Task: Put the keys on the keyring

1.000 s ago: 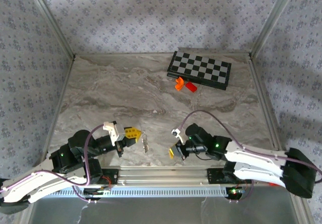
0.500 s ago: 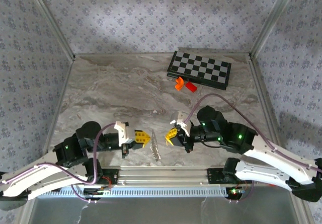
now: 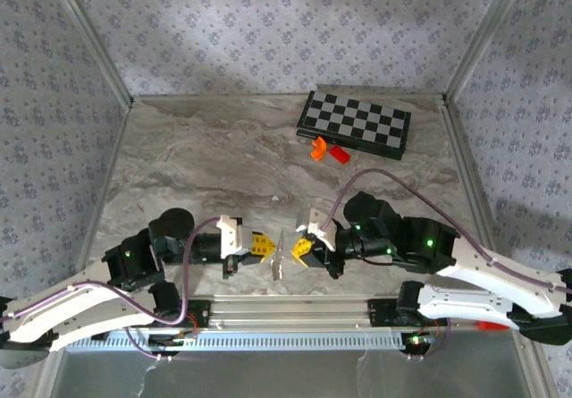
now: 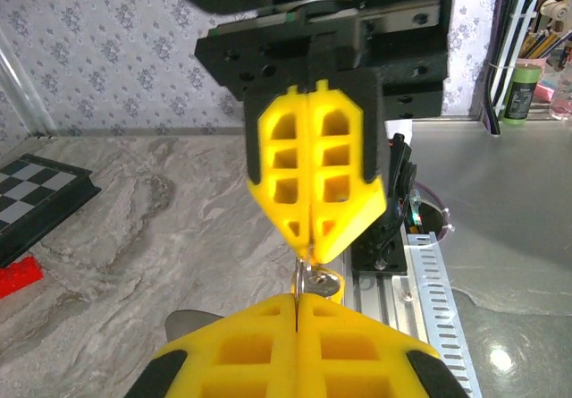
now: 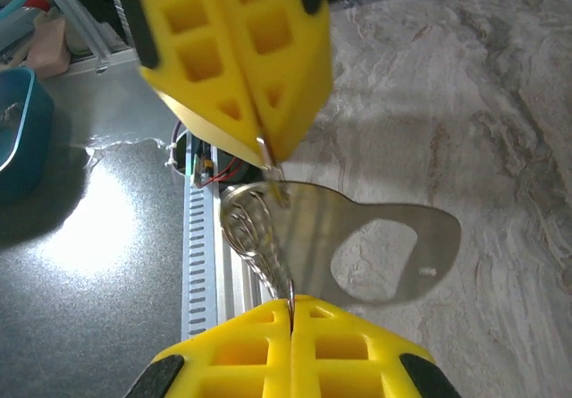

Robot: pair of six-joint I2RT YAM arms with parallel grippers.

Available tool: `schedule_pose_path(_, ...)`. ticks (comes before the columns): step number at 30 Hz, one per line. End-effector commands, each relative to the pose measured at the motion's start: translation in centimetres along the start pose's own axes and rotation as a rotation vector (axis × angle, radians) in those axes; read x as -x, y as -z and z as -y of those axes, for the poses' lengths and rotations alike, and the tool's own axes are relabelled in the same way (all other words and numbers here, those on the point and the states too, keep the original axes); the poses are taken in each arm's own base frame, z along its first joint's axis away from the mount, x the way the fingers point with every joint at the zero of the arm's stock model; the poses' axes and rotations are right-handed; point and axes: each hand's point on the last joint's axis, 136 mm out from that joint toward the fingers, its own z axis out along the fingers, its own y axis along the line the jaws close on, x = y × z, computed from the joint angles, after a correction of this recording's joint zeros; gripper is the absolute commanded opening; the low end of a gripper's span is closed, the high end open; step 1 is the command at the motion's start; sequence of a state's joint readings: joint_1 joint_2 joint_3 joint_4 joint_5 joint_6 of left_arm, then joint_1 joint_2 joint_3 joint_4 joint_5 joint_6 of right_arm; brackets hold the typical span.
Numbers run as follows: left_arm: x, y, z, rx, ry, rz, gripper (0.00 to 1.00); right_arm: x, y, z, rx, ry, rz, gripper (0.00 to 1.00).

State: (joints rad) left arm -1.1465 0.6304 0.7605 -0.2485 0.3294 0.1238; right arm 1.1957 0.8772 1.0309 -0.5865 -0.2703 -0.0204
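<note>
Close to the near edge of the table (image 3: pixel 206 165), about midway along it, the two arms meet nose to nose. The left gripper (image 3: pixel 260 244) and the right gripper (image 3: pixel 302 249) are both clenched, yellow pads (image 4: pixel 286 148) pressed flat together. Each pinches a strand of the keyring (image 5: pixel 253 226) right at the seam of its fingertips.

From the right wrist, the coiled ring hangs between the two tips. A flat metal plate (image 5: pixel 393 246) with a large cut-out is hung on it and reaches out toward the table's middle. It may be a key head or a bottle-opener fob; the close view is too partial to say which. From the left wrist, a small loop of the ring shows just beneath the opposing tips, above the rail (image 4: pixel 433 317) at the near edge. The chessboard (image 3: pixel 356 123), the orange piece (image 3: pixel 317 148) and the red piece (image 3: pixel 340 155) sit close together, near the far right corner.

The step in hand looks like prising the coil open between two pinches. Both grips are thin, holding wire only at the very tip of the pads. A slight pull apart or a twist could let the strand slide out and drop the whole bunch over the near edge onto the rail. Pulling too hard in opposite directions could spring the ring open for good. A small misjudged push could knock the tips together, since they are almost touching.
</note>
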Motion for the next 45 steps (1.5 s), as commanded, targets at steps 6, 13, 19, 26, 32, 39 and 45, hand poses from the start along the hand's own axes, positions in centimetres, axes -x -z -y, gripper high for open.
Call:
schedule_pose_path(6, 1.9, 0.6, 0.4, -0.014, -0.034, 0.068, 0.00, 1.6, 0.1, 0.9, -0.141, 0.103, 0.094, 0.00)
schedule_pose_path(13, 1.3, 0.5, 0.3, -0.008, -0.026, 0.057, 0.00, 2.2, -0.3, 0.4, -0.149, 0.151, 0.126, 0.00)
schedule_pose_path(19, 1.1, 0.8, 0.1, 0.010, -0.023, 0.060, 0.00, 2.5, -0.1, 0.1, -0.147, 0.171, 0.152, 0.00)
schedule_pose_path(26, 1.1, 0.7, 0.1, 0.011, -0.023, 0.061, 0.00, 2.6, -0.3, -0.1, -0.140, 0.174, 0.160, 0.00)
schedule_pose_path(32, 0.9, 0.5, 0.0, 0.012, -0.022, 0.059, 0.00, 2.7, -0.5, -0.3, -0.124, 0.162, 0.182, 0.00)
schedule_pose_path(39, 1.0, 0.6, -0.1, 0.024, -0.022, 0.062, 0.00, 2.4, -0.5, -0.4, -0.119, 0.158, 0.183, 0.00)
schedule_pose_path(45, 0.8, 0.6, -0.2, 0.030, -0.022, 0.061, 0.00, 2.6, -0.2, -0.3, -0.123, 0.156, 0.190, 0.00)
